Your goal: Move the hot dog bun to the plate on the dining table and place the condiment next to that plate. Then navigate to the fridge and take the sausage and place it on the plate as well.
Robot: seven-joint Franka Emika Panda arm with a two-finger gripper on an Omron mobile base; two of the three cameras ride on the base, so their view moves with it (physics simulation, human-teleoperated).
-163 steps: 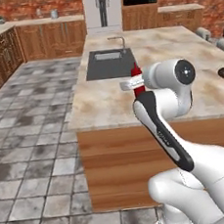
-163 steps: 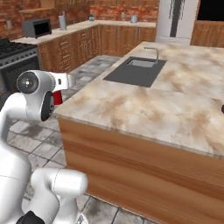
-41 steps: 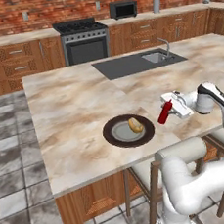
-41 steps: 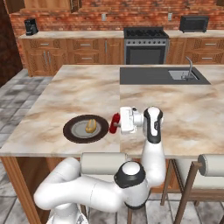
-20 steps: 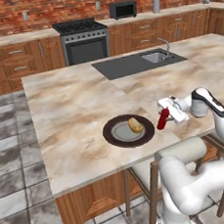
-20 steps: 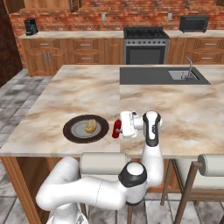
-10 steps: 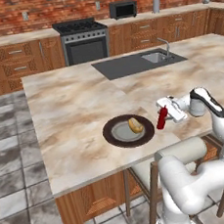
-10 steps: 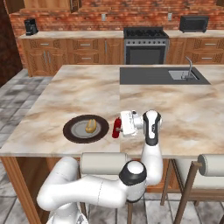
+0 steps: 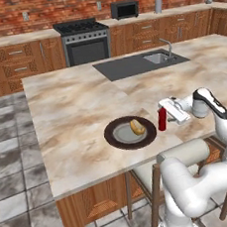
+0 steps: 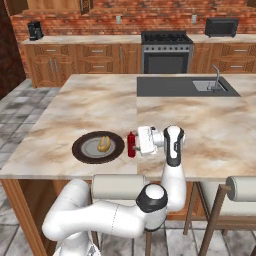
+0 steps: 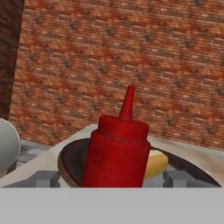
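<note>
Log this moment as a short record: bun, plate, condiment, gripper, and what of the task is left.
hot dog bun: lying on the plate
plate: on the dining table, near its front edge
condiment: upright on the table, just right of the plate's rim
gripper: at the bottle, jaws spread either side of it
remaining: sausage not on the plate

Glossy white rounded arm (image 10: 172, 165) segments with dark joint bands throughout.
</note>
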